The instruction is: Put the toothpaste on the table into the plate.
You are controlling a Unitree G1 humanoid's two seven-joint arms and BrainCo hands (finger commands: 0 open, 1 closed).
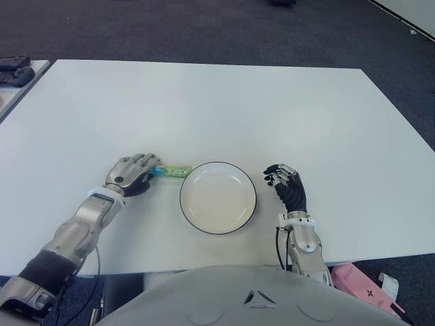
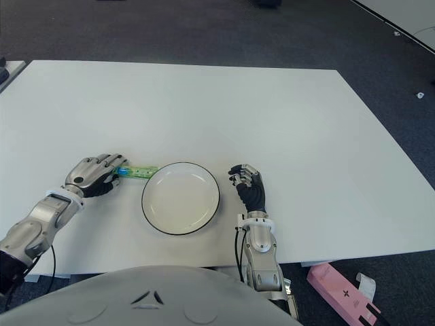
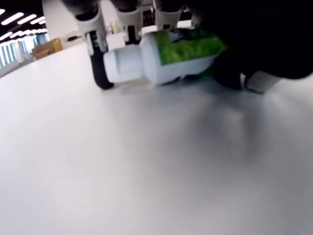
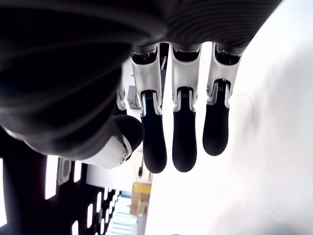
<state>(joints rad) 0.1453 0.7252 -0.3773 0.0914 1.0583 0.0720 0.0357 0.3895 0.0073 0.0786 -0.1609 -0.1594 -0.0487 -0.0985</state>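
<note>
On the tabletop (image 1: 217, 109): smooth white surface, toothpaste and plate lying just apart.
Left robot hand (image 1: 130, 174): fingers curled over the toothpaste's cap end, closing on it.
Toothpaste (image 1: 173, 171): green tube, white cap, lying flat left of the plate.
Plate (image 1: 218, 197): round, white, dark rim.
Right robot hand (image 1: 288, 187): right of the plate, fingers loosely extended, holding nothing.

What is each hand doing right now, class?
Left hand: closing on the toothpaste, which lies on the table.
Right hand: open, holding nothing, right of the plate.
</note>
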